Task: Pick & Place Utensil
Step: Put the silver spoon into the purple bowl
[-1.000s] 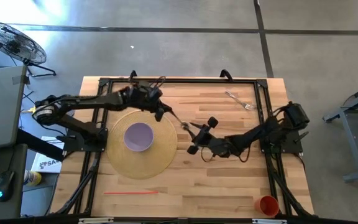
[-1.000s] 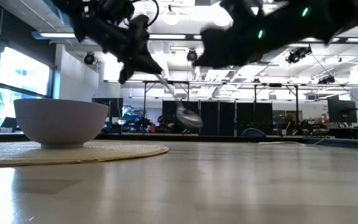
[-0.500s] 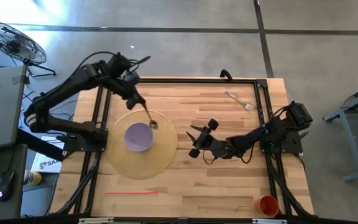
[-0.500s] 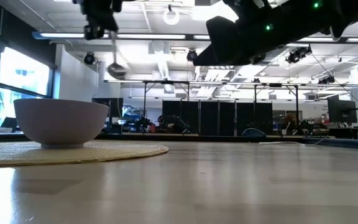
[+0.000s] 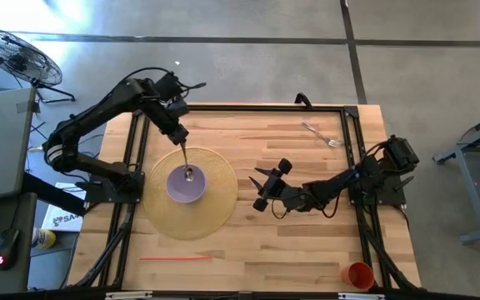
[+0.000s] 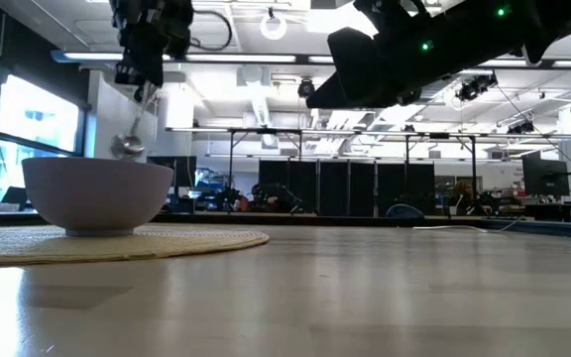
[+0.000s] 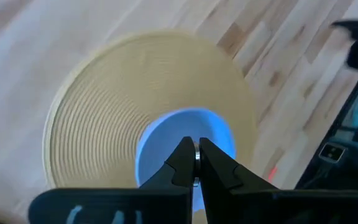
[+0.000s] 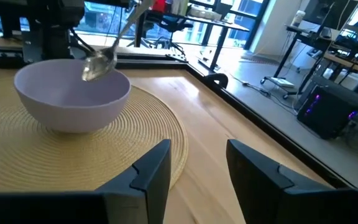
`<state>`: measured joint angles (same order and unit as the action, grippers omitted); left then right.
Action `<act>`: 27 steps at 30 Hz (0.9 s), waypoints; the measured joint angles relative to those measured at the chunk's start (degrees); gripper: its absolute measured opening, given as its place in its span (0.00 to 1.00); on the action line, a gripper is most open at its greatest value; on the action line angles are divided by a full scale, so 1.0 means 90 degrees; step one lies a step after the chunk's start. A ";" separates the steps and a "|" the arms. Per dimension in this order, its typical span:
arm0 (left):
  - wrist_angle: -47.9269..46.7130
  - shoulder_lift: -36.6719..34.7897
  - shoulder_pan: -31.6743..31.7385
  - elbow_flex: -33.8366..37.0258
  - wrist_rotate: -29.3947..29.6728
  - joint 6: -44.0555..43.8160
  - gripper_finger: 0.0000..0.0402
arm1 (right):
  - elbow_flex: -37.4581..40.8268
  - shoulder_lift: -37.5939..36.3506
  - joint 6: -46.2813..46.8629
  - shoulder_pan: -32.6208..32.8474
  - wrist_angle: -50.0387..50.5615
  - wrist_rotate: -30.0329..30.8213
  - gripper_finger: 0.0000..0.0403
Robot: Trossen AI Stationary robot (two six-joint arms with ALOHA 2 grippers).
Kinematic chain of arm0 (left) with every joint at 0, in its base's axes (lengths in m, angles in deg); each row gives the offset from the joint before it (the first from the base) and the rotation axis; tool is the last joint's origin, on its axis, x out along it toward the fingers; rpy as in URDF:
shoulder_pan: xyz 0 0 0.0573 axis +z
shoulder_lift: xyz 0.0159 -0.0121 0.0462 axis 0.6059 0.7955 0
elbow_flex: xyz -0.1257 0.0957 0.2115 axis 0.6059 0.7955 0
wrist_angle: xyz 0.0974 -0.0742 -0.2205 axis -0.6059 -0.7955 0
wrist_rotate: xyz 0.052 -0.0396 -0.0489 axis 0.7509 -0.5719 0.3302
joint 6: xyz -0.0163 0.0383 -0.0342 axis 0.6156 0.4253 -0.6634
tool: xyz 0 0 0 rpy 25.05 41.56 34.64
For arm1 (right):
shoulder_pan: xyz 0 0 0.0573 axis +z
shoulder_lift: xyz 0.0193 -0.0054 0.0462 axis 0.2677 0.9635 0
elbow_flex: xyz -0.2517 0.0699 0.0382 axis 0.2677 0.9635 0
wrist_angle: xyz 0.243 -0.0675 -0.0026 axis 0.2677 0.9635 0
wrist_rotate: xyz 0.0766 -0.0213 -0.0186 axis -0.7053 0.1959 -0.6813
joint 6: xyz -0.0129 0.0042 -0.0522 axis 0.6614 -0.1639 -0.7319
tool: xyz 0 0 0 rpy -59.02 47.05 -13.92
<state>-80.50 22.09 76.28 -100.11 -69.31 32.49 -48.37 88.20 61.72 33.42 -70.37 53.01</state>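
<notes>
A metal spoon [image 5: 185,162] hangs bowl-down over the lavender bowl [image 5: 186,183], which stands on a round woven mat [image 5: 215,204]. In the low view the spoon's bowl [image 6: 128,147] is just above the bowl's rim [image 6: 97,164]. My left gripper [image 5: 177,133] is shut on the spoon, above the mat's far edge. My right gripper [image 5: 261,185] is open, to the right of the mat, holding nothing; its fingers [image 8: 154,171] face the bowl [image 8: 73,93]. My left gripper pinches the spoon's handle [image 6: 147,94] at its upper end between the two fingers [image 7: 185,158], coming from above and pointing down. The spoon is lifted clear and hangs slanted below the fingers, its bowl end [image 8: 98,64] over the lavender bowl.
A fork [image 5: 322,134] lies near the table's far right corner. A red straw [image 5: 175,257] lies by the near edge, and an orange cup [image 5: 358,274] stands at the near right corner. A black frame [image 5: 352,150] borders the table.
My left gripper has carried the spoon from beside my right gripper toward the table's left, swinging first to the mat's far edge, then lowering it over the lavender bowl. The spoon has turned from slanting sideways to hanging almost straight down. My right gripper drew back slightly rightward.
</notes>
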 joint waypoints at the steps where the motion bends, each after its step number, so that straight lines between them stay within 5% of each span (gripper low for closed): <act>1: -0.0094 0.0095 0.0002 0.0007 -0.0025 0.0042 0.01 | 0.0000 0.0001 0.0001 0.0000 0.0043 0.0001 0.37; 27: 0.1339 0.0378 0.0002 0.1746 -0.0417 0.0769 0.01 | 0.0002 0.0005 0.0355 -0.0034 0.0360 0.0000 0.37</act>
<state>-68.45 25.49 76.30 -84.39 -73.07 39.41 -48.35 88.24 64.91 33.11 -67.13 53.01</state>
